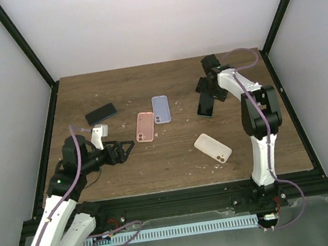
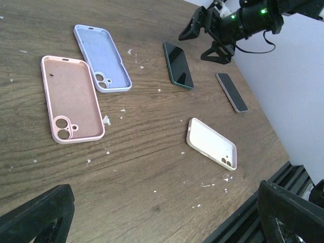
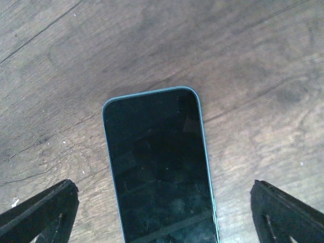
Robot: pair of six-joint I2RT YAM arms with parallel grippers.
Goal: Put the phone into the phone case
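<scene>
A dark phone (image 3: 159, 167) with a teal edge lies flat, screen up, on the wooden table (image 1: 175, 158). My right gripper (image 3: 162, 217) hovers over it, open, a finger on either side and neither touching. From above, that gripper (image 1: 210, 92) is at the back right over the phone (image 1: 205, 109). Three empty cases lie face up: pink (image 1: 145, 127), lavender (image 1: 161, 109) and white (image 1: 212, 147). My left gripper (image 1: 125, 151) stands open and empty at the left, pointing toward the pink case (image 2: 71, 98).
A second dark phone (image 1: 100, 113) lies at the back left. The left wrist view shows the lavender case (image 2: 101, 58), the white case (image 2: 212, 143), the green-edged phone (image 2: 178, 65) and one more phone (image 2: 232, 92) beyond it. A black frame borders the table.
</scene>
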